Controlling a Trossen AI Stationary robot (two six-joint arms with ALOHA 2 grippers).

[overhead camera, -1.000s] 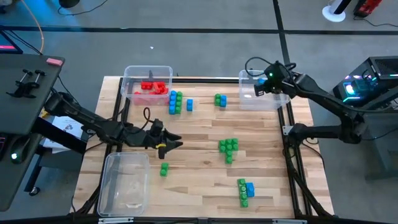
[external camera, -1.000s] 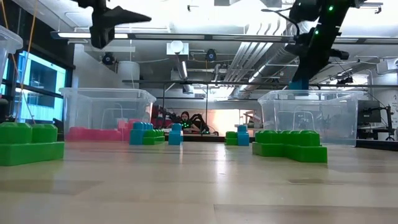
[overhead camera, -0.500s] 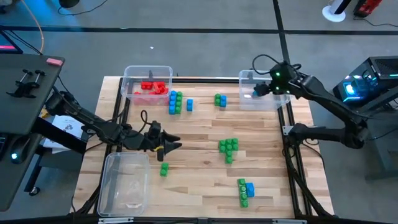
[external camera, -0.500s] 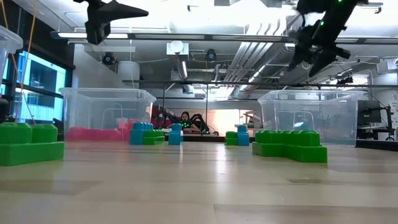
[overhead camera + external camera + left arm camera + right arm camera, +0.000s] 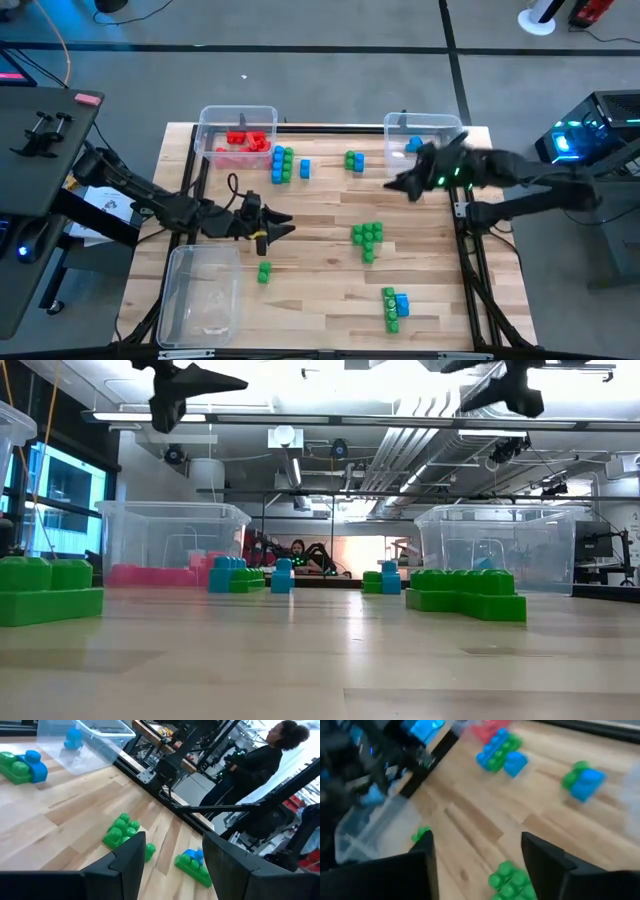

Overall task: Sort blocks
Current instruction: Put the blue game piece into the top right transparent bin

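Loose blocks lie on the wooden table: a blue-and-green cluster (image 5: 282, 165), a blue block (image 5: 305, 168), a green-and-blue pair (image 5: 354, 160), a green cluster (image 5: 367, 237), a single green block (image 5: 264, 271) and a green-and-blue cluster (image 5: 395, 305). Red blocks (image 5: 245, 140) lie in the far-left bin (image 5: 211, 116). One blue block (image 5: 413, 143) lies in the far-right bin (image 5: 445, 122). My right gripper (image 5: 400, 185) hangs open above the table, just off that bin's near-left corner, with nothing between its fingers (image 5: 425, 867). My left gripper (image 5: 275, 228) hovers open above the table's left half, also with nothing in it (image 5: 172, 865).
A clear bin (image 5: 203, 295) with nothing in it stands at the near-left corner. A black frame rail (image 5: 463, 215) runs along the table's right edge. Bare wood lies between the block groups in the table's middle. A person (image 5: 250, 765) stands beyond the right edge.
My right gripper has left its place over the far-right bin and swung down toward the table's near edge and left, out over the wood. A blue block now shows in that bin.
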